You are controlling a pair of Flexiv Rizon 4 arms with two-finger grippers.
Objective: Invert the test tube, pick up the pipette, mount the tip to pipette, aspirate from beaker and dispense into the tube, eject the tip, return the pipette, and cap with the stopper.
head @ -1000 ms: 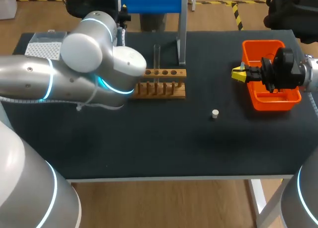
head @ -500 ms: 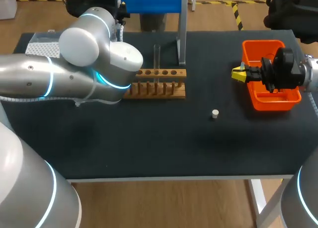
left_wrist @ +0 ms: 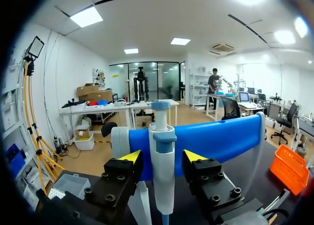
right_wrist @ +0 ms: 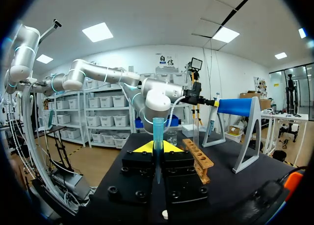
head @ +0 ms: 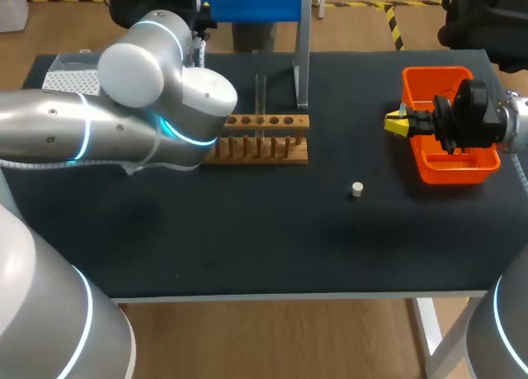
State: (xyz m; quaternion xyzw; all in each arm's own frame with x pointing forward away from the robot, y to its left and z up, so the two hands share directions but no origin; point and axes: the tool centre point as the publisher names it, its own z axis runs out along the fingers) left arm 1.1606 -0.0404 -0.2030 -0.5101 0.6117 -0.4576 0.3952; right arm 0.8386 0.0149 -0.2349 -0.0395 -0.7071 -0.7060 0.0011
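Landmark: wooden tube rack (head: 266, 139), standing mid-bench (head: 247, 239).

- Test tube (head: 261, 97): upright in the rack, open end up, clear.
- Pipette stand (head: 252, 3): directly behind the rack, blue crossbar on a grey upright.
- Pipette (left_wrist: 162, 171): hung from that crossbar behind the rack. In the left wrist view its white-and-blue body stood between the two yellow tips of the left end effector (left_wrist: 162, 157). A narrow gap showed on either side, so the fingers were spread and not yet gripping it. From the head camera this end effector was only partly hidden by the left arm's own elbow.
- Tip box (head: 73, 80): far to the rack's left, partly covered by the left arm.
- Stopper (head: 356, 189): small white plug lying on the bench in front of the rack and to its right, well apart from it.
- Orange bin (head: 437, 75): right of the rack, near the bench edge.
- Right end effector (head: 396, 124): right of the rack at the bin's rack-side wall. In the right wrist view its fingers were closed on a blue pipette tip (right_wrist: 158, 129), held upright between them.
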